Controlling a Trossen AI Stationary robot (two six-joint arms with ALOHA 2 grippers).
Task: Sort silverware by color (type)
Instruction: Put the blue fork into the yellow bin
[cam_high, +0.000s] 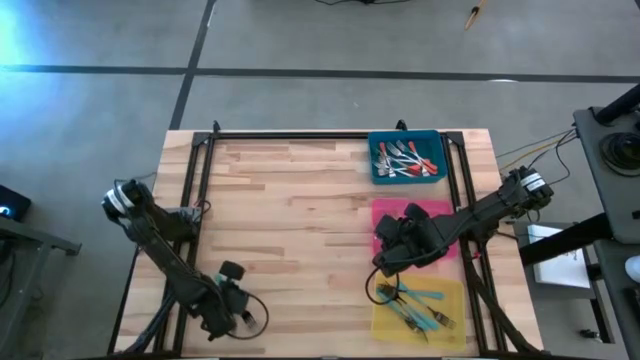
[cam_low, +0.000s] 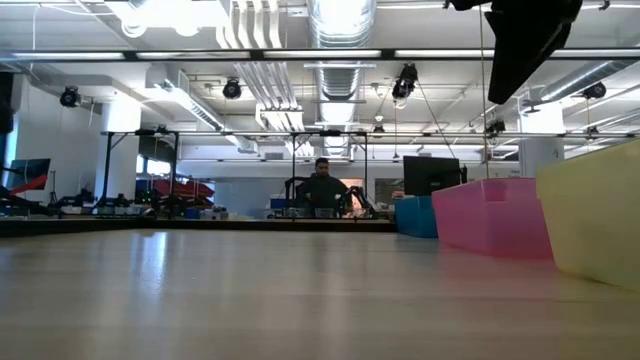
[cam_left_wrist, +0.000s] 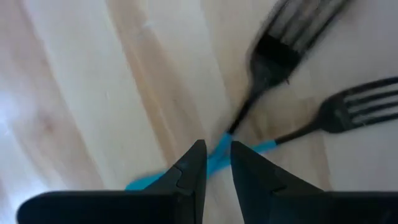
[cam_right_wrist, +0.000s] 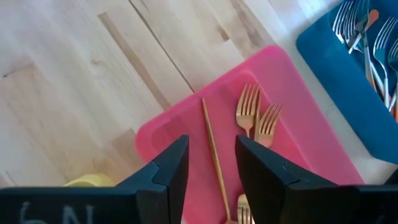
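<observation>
Right gripper (cam_right_wrist: 208, 165): fingers parted, nothing between them, above the pink rectangular tray (cam_high: 385, 212) at right centre of the high view.
Pink tray contents: slim all-gold forks (cam_right_wrist: 247, 109).
Left gripper (cam_left_wrist: 214, 163): lower left of the high view, fingers narrowly apart; grip on anything cannot be told.
Beyond left gripper: two dark-tined teal-handled forks (cam_left_wrist: 273, 56) on the light wooden bench (cam_high: 290, 220).
Blue tray (cam_high: 378, 176): red-handled silver forks (cam_high: 405, 160), upper right.
Yellow tray (cam_high: 455, 325): teal-handled forks, lower right.
</observation>
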